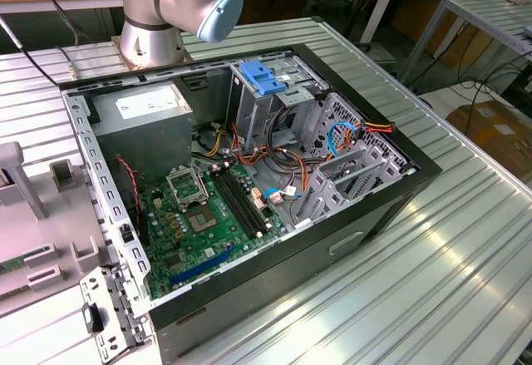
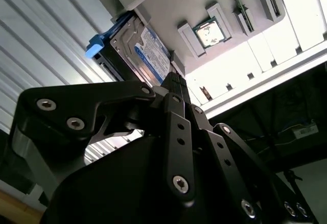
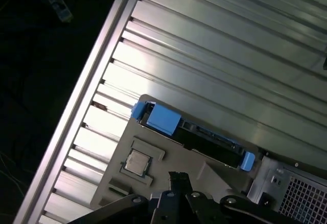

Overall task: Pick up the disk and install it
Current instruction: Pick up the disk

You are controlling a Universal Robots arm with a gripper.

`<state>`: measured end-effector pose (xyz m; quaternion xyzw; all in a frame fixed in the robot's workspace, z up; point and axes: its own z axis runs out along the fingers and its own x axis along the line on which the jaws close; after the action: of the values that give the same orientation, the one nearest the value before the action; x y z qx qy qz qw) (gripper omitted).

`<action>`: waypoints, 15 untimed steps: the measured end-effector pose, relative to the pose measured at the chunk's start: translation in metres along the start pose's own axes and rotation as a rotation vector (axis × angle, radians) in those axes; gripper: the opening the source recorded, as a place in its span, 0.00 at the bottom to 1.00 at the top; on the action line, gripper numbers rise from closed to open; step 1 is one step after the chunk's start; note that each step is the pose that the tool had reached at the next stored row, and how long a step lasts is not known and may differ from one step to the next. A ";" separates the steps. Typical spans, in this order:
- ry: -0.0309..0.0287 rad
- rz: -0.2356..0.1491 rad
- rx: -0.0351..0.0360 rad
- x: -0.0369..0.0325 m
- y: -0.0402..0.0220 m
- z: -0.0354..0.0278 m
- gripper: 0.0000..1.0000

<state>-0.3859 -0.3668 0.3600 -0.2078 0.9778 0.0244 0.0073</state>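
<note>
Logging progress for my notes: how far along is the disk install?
Nothing done yet. The disk sits in its grey holder outside the computer case; the gripper is close to it, not carrying it. Pickup and installation both remain.

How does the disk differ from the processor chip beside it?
Pose: the disk stands on edge in a slot, while the processor chip lies flat in a square recess. Size: the disk is larger and rectangular; the processor chip is small and square. Look: the disk carries a white-and-blue label and blue side rails; the processor chip shows a bare metal lid. Both sit in the same grey fixture on the ribbed metal table.
</note>
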 end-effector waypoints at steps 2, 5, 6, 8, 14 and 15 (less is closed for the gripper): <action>0.0009 -0.018 -0.0005 0.0000 0.0000 0.0000 0.11; 0.0057 -0.128 -0.0032 0.0000 0.0000 0.0000 0.11; 0.0078 -0.173 -0.0042 0.0000 0.0000 0.0000 0.11; 0.0092 -0.204 -0.0050 0.0000 0.0000 0.0000 0.11; 0.0122 -0.272 -0.0067 0.0000 0.0000 0.0000 0.11; 0.0127 -0.281 -0.0069 0.0000 0.0000 0.0000 0.11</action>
<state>-0.3859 -0.3668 0.3600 -0.3429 0.9390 0.0252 0.0038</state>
